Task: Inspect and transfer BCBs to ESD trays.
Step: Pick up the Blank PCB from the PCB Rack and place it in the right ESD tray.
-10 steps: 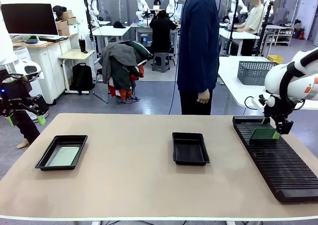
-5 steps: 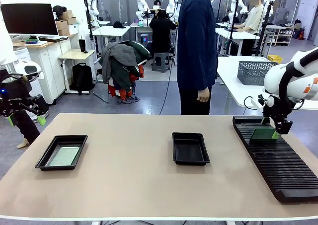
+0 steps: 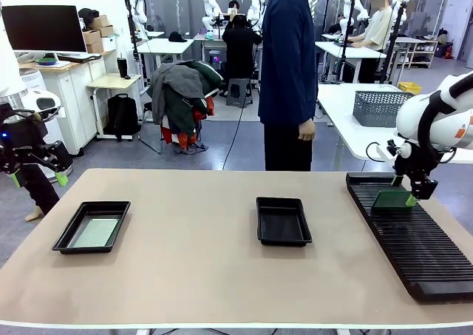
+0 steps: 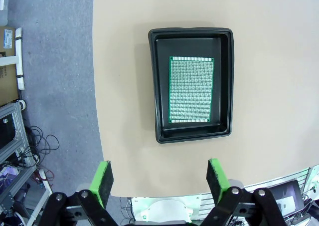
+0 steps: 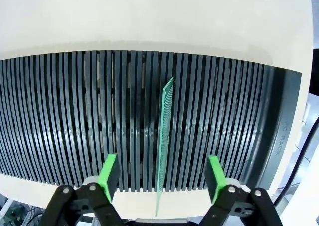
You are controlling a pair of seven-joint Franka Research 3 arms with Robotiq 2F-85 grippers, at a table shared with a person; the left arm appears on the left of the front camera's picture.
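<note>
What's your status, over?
Left gripper open, raised near left tray holding one BCB. Right gripper open, straddling upright BCB in rack. Centre tray empty. Person behind table, hands clear.

Grey floor [image 3: 222, 154], white desks [image 3: 164, 46], dark monitor [image 3: 43, 28]

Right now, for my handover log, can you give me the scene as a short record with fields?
left tray: holds one flat BCB
middle tray: no board in it
rack: one upright BCB standing on edge in a slot
left gripper: open, holding nothing, off the left end of the table
right gripper: open, fingers either side of the upright BCB, not touching it
person: standing at the far side, hands off the table
</note>
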